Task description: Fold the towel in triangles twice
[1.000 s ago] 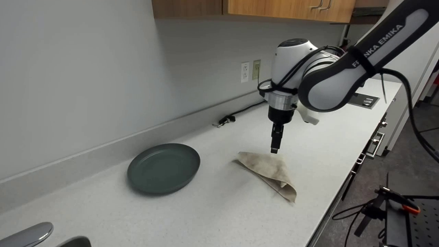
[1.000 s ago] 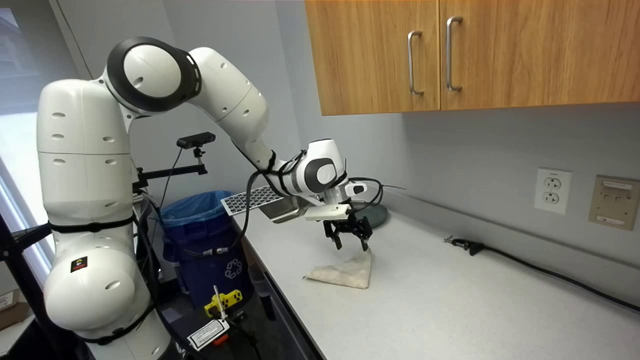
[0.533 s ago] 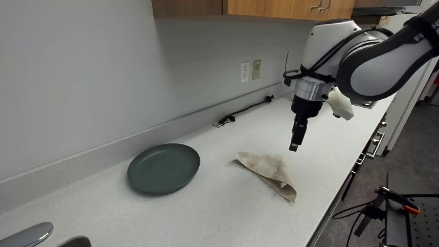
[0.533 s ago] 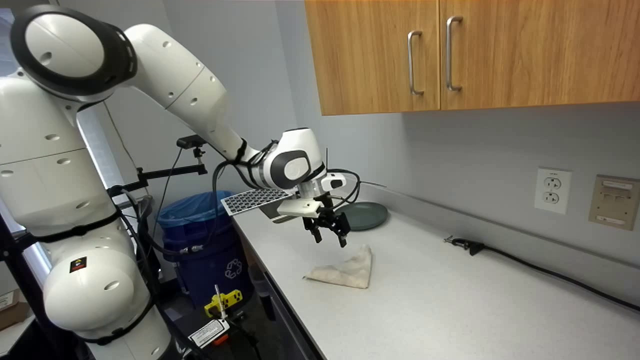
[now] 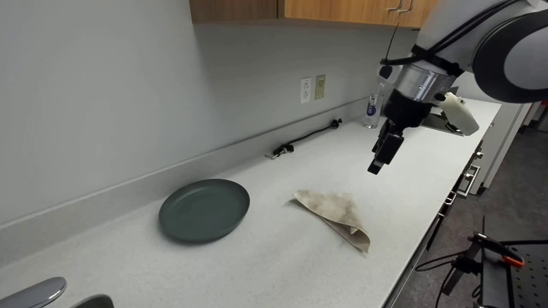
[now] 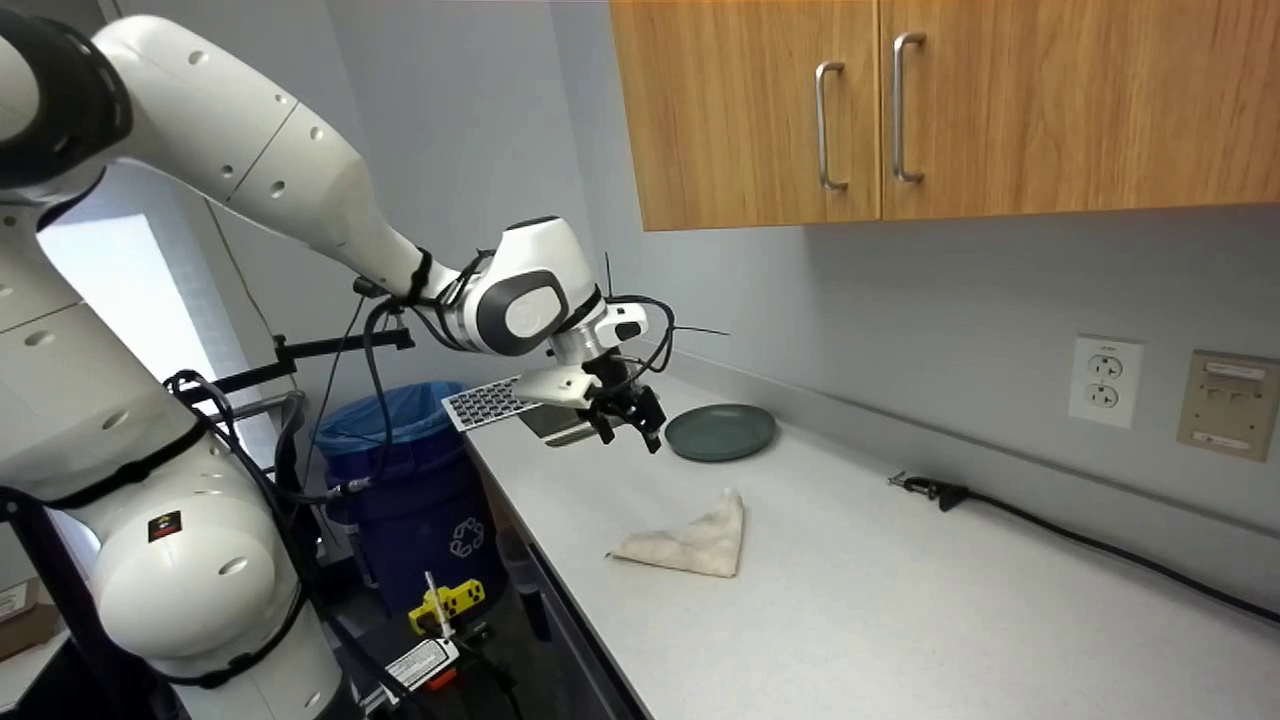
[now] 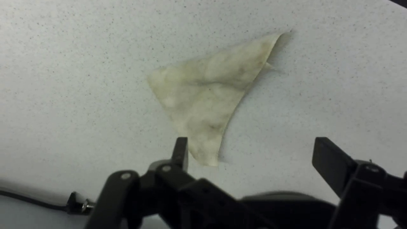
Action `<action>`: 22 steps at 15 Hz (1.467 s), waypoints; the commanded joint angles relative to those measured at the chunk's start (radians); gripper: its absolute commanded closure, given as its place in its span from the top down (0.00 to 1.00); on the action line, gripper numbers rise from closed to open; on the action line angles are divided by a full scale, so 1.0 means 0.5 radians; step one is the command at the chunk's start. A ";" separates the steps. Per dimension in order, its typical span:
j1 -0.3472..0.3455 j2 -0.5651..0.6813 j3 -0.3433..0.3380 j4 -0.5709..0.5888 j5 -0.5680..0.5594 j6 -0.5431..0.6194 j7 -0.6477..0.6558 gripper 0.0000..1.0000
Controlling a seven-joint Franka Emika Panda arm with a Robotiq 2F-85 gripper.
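The beige, stained towel (image 5: pixel 336 207) lies on the white counter, folded in a rough triangle. One corner is slightly lifted and curled on the counter's front-edge side. It also shows in an exterior view (image 6: pixel 690 545) and in the wrist view (image 7: pixel 203 92). My gripper (image 5: pixel 375 167) hangs tilted above the counter, apart from the towel. In an exterior view the gripper (image 6: pixel 630 442) stands beyond the towel and higher. In the wrist view the gripper (image 7: pixel 251 140) has its fingers wide apart with nothing between them. The towel's narrow corner appears beside the left finger (image 7: pixel 181 152).
A dark green plate (image 5: pixel 205 209) lies near the wall; it also shows in an exterior view (image 6: pixel 720 432). A black cable with a clamp (image 5: pixel 283 149) runs along the backsplash. A clear bottle (image 5: pixel 371 112) stands by the wall. Wooden cabinets (image 6: pixel 960 110) hang above. A faucet (image 5: pixel 34 293) stands at a corner.
My gripper has risen and drawn back from above the towel, tilting as it went. The arm has swung back with it. The towel has barely moved, and the gripper stays open.
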 commanded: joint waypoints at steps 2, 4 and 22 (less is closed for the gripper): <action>0.017 -0.076 0.002 -0.032 0.009 0.003 0.000 1.00; 0.022 -0.117 0.001 -0.055 0.010 0.002 0.000 1.00; 0.022 -0.128 0.001 -0.071 0.010 0.005 0.000 1.00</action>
